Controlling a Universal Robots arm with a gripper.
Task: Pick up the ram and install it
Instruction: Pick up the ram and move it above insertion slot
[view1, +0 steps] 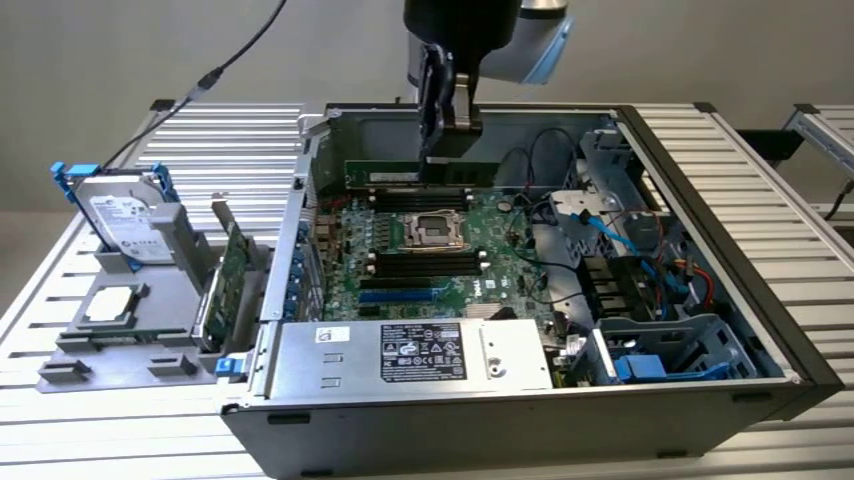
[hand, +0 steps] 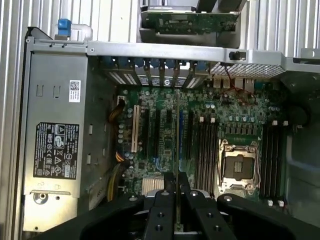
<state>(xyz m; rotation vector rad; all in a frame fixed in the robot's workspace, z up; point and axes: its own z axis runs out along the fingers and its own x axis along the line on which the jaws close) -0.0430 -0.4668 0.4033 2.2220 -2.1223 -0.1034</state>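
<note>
one arm hangs straight down over the open computer case (view1: 731, 262), its fingers (view1: 438, 135) clamped on the top edge of the ram (view1: 395, 175). that green stick sits level on its long edge above the far side of the motherboard (view1: 400, 285), close to the case's back wall.

Text I can read: none. Power supply label (hand: 56, 150): print too small; white barcode sticker (hand: 74, 91), hard drive label (view1: 127, 225): likewise
</note>
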